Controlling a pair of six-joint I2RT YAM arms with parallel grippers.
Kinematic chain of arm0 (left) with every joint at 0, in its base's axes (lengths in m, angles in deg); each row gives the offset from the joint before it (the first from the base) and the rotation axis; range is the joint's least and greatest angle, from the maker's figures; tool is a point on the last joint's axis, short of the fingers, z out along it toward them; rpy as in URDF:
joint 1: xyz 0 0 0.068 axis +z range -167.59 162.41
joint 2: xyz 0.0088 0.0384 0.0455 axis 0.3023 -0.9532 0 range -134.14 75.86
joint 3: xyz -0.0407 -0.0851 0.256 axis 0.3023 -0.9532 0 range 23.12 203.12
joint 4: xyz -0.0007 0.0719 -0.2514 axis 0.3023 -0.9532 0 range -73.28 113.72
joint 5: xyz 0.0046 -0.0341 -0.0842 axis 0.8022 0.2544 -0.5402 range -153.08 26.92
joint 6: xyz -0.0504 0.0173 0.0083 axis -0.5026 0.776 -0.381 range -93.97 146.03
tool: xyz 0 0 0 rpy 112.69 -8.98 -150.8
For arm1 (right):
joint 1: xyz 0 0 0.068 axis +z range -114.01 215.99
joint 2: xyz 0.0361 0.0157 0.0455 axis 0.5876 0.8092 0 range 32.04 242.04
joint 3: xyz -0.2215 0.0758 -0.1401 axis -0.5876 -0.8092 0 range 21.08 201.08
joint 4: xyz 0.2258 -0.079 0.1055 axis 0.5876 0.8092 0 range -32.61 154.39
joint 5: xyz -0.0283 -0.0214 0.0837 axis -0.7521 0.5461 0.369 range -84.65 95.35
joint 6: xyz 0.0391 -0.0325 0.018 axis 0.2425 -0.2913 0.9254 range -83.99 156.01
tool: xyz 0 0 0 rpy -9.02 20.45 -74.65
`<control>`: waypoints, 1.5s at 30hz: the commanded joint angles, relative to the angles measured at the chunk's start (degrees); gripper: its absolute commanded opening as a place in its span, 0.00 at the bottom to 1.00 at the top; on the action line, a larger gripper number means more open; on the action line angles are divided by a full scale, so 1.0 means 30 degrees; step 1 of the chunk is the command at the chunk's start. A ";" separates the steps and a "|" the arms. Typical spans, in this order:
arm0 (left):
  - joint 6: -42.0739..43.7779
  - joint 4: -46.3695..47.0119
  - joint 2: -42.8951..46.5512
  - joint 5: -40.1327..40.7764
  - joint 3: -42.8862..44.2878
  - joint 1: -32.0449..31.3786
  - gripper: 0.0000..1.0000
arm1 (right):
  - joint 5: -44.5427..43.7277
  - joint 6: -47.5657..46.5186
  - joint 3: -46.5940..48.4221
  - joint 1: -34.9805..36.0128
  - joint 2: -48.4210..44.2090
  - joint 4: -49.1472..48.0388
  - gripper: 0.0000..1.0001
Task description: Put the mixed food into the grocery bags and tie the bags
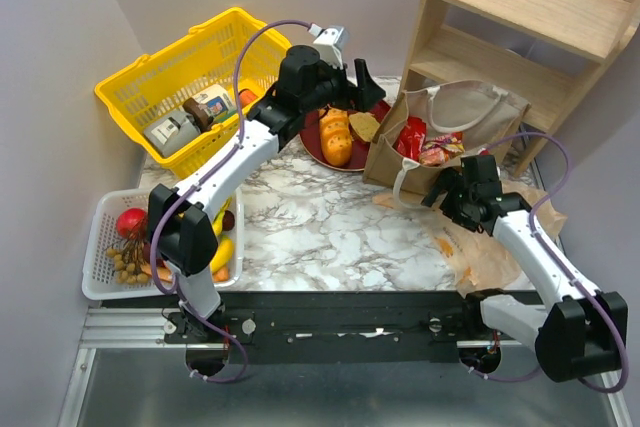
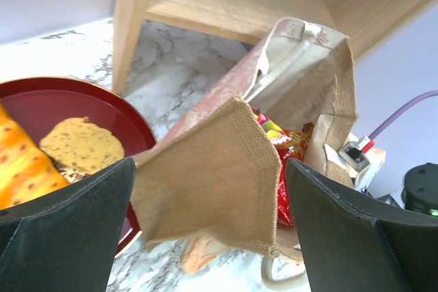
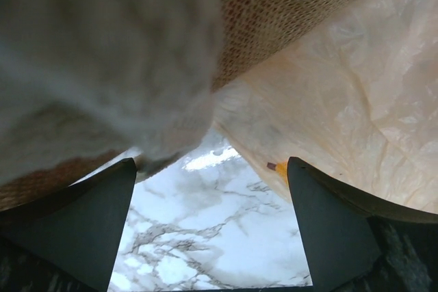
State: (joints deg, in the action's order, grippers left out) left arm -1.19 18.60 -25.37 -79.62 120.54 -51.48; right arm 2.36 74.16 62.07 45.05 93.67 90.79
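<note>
The brown bag (image 1: pixel 386 161) with white rope handles (image 1: pixel 400 189) stands open at the right of the red plate (image 1: pixel 312 143). Red and orange crisp packets (image 1: pixel 424 142) lie inside it, also seen in the left wrist view (image 2: pixel 279 143). A round brown cookie (image 1: pixel 364 127) lies on the plate beside the orange loaf (image 1: pixel 337 139). My left gripper (image 1: pixel 355 87) is open and hovers over the plate's far side, with the bag's corner (image 2: pixel 212 189) showing between its fingers. My right gripper (image 1: pixel 447 189) is open and empty, low at the bag's front. The thin tan plastic bag (image 1: pixel 505 247) lies flat under my right arm.
A white mesh tray (image 1: pixel 98 287) at the left holds a banana (image 1: pixel 222 253), a red fruit (image 1: pixel 131 222) and small brown fruit. A yellow basket (image 1: pixel 150 77) with boxes and jars stands at the back left. A wooden shelf (image 1: pixel 520 7) stands behind the bag.
</note>
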 commanded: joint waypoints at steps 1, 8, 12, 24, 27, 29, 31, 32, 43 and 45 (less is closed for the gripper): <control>0.0228 -0.0665 0.0462 -0.1222 -0.0541 -0.0129 0.99 | -0.1877 0.0029 -0.0160 0.0056 0.1808 -0.0415 1.00; -0.0387 -0.0022 -0.0589 -0.2660 -0.1216 -0.0450 0.94 | -0.0705 -0.1344 0.0543 0.0085 -0.0585 -0.0269 0.99; -0.1263 0.0680 -0.1382 -0.3334 -0.0748 -0.0773 0.89 | -0.0706 -0.2811 0.1889 0.0085 -0.2784 0.0990 0.99; -0.2526 0.2205 -0.3083 -0.5269 -0.0014 -0.1535 0.63 | 0.4003 -0.6738 0.6314 0.0056 -0.5192 0.6115 0.94; -0.2586 0.2470 -0.2732 -0.5124 -0.0190 -0.1652 0.64 | 0.5471 -0.7180 0.6639 0.0085 -0.4548 0.7465 0.86; -0.2324 0.2325 -0.2236 -0.4541 -0.0482 -0.1711 0.78 | 0.5914 -0.7209 0.6057 0.0057 -0.4604 0.7672 0.84; -0.1797 0.2120 -0.1912 -0.4246 -0.0688 -0.1799 0.83 | 0.6326 -0.7209 0.5703 0.0085 -0.4692 0.7818 0.84; -0.1621 0.1974 -0.1679 -0.4099 -0.0863 -0.1828 0.86 | 0.6356 -0.7122 0.5382 0.0057 -0.4692 0.8022 0.84; 0.0872 -0.1719 -0.2056 -0.3157 -0.0719 -0.2708 0.30 | 0.5915 -0.4897 0.3363 0.0086 -0.2994 0.7939 0.85; 0.0375 -0.1457 -0.2495 -0.3161 -0.0193 -0.2650 0.00 | 0.5975 -0.4168 0.2774 0.0057 -0.2673 0.7001 0.86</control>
State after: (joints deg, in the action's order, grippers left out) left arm -0.73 16.37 -32.21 -89.52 118.23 -59.29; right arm 18.95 57.24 73.90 45.05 84.44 114.03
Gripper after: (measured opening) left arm 0.287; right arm 0.850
